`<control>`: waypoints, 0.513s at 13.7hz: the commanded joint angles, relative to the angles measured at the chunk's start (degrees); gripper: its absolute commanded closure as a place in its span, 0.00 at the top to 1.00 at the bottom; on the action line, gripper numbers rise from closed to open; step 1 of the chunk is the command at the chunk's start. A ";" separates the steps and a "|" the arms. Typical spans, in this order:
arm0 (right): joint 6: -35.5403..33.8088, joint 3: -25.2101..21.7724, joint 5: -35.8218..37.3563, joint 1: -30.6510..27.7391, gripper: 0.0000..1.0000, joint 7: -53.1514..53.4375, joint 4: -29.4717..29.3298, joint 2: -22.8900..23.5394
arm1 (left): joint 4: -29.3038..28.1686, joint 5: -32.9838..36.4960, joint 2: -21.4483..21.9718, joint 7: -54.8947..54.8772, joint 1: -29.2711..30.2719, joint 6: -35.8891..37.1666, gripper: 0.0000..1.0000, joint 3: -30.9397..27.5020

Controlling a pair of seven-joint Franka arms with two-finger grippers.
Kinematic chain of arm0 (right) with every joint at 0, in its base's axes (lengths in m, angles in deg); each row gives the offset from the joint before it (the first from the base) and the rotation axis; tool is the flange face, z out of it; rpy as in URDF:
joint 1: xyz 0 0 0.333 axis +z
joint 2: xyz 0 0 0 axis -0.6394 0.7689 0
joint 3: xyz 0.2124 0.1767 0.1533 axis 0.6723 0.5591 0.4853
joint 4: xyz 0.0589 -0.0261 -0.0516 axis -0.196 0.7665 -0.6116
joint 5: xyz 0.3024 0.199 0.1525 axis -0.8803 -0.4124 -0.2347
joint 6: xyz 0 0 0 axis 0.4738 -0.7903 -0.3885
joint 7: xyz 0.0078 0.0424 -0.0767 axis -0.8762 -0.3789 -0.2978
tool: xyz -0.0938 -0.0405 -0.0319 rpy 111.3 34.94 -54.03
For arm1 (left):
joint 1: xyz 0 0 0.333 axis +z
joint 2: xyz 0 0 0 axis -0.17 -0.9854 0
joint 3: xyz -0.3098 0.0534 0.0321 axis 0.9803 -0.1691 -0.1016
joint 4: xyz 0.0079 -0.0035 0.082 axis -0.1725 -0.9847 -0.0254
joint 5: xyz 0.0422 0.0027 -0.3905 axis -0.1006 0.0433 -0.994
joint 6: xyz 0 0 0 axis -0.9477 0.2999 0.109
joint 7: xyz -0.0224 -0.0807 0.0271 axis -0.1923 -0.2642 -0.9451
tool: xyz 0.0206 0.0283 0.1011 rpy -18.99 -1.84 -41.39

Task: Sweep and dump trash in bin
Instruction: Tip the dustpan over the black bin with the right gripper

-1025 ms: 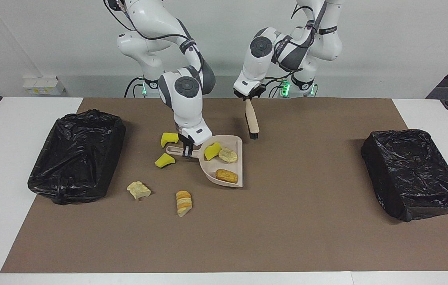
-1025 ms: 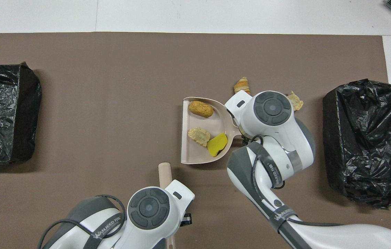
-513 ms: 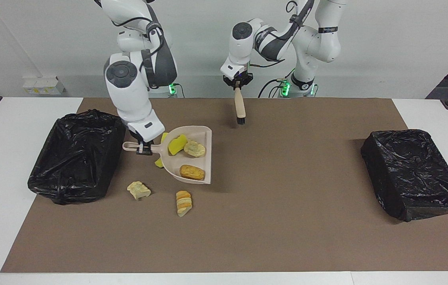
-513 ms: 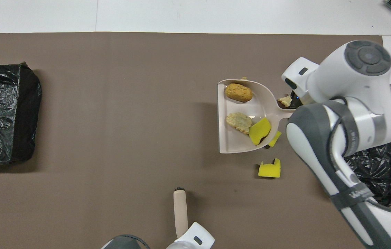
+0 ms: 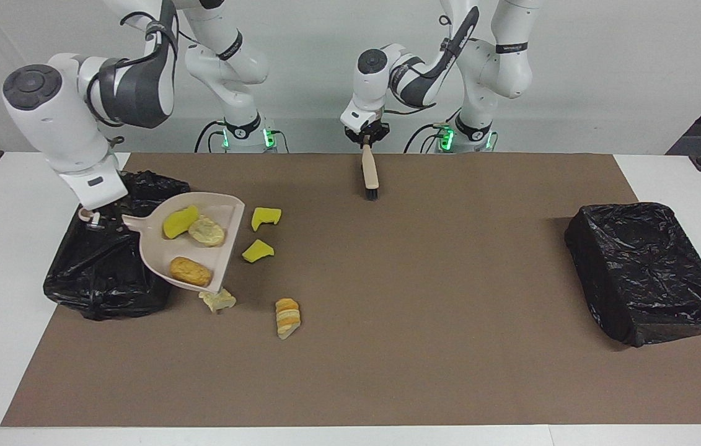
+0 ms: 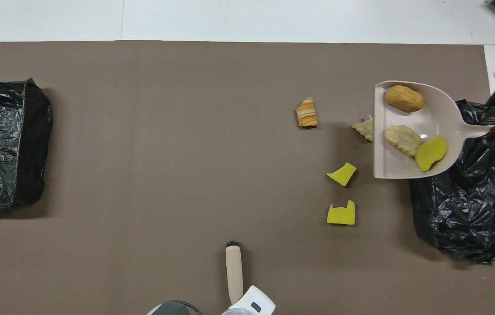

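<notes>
My right gripper is shut on the handle of the beige dustpan and holds it in the air, level, over the edge of the black-bagged bin at the right arm's end. In the pan lie three scraps: a yellow one, a pale tan one and an orange-brown one. On the mat beside the bin lie two yellow chunks, a pale lump and a striped orange lump. My left gripper is shut on the brush, bristles down.
A second black-bagged bin stands at the left arm's end of the brown mat; it also shows in the overhead view. The brush hangs over the mat's edge nearest the robots.
My right arm has lifted the loaded dustpan from the middle of the mat and carried it toward the bin at its end. My left arm has drawn the brush back toward the robots.
</notes>
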State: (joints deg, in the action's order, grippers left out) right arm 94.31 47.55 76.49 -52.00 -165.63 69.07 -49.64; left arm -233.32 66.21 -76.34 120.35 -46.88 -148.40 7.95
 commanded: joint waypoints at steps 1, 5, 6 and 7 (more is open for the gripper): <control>-1.21 0.79 8.27 -4.43 0.00 -4.59 -1.48 -0.08 | -0.01 -0.91 -2.83 -0.19 -0.82 -1.94 0.18 -0.80; 1.07 0.70 20.74 -6.11 0.00 -3.74 5.26 -4.29 | 0.96 -0.82 -2.21 -1.07 2.24 -0.89 0.57 -1.07; 0.99 0.70 22.60 -5.68 0.00 -1.81 6.85 -5.34 | 1.66 -0.91 -2.12 -1.51 3.13 -0.27 0.60 -1.07; 0.39 0.79 24.19 -5.24 0.00 0.12 9.21 -6.83 | 2.45 -0.82 -2.12 -1.95 4.01 1.13 0.67 -1.16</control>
State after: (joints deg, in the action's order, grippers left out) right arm 94.35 47.63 97.01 -57.80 -168.78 71.96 -51.79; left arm -232.49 66.17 -78.38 119.97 -44.94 -149.30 6.83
